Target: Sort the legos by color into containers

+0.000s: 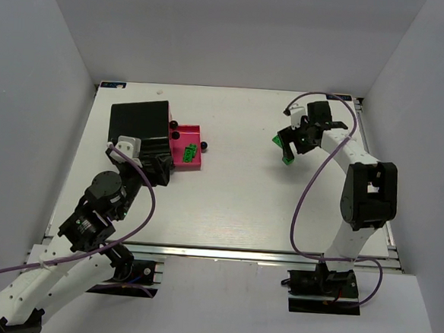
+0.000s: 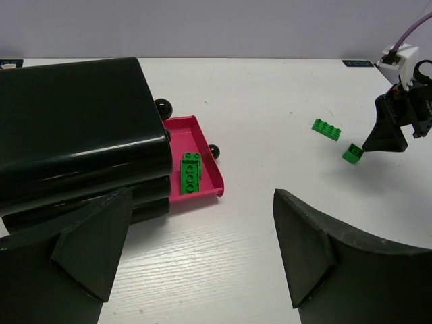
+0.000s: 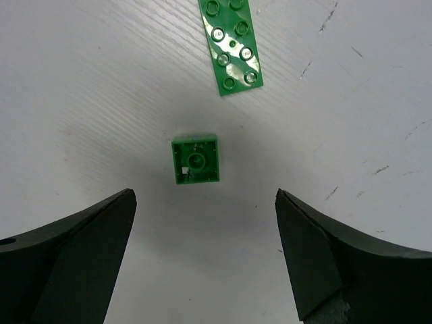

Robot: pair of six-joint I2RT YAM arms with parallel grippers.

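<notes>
A glossy black box (image 1: 140, 121) stands at the back left, with a pink box (image 1: 196, 130) against its right side. Green legos (image 2: 190, 173) lie in the pink box (image 2: 205, 152). My left gripper (image 2: 202, 250) is open and empty over bare table, just in front of the black box (image 2: 74, 135). My right gripper (image 3: 204, 202) is open and empty, hovering just above a small square green lego (image 3: 196, 159) that lies studs down. A flat green lego plate (image 3: 233, 44) lies just beyond it. Both show in the top view by the right gripper (image 1: 290, 145).
Dark round knobs (image 2: 214, 151) sit along the pink box's edge. White walls close in the table (image 1: 234, 205) on three sides. The right arm's purple cable (image 1: 312, 180) loops over the table's right part.
</notes>
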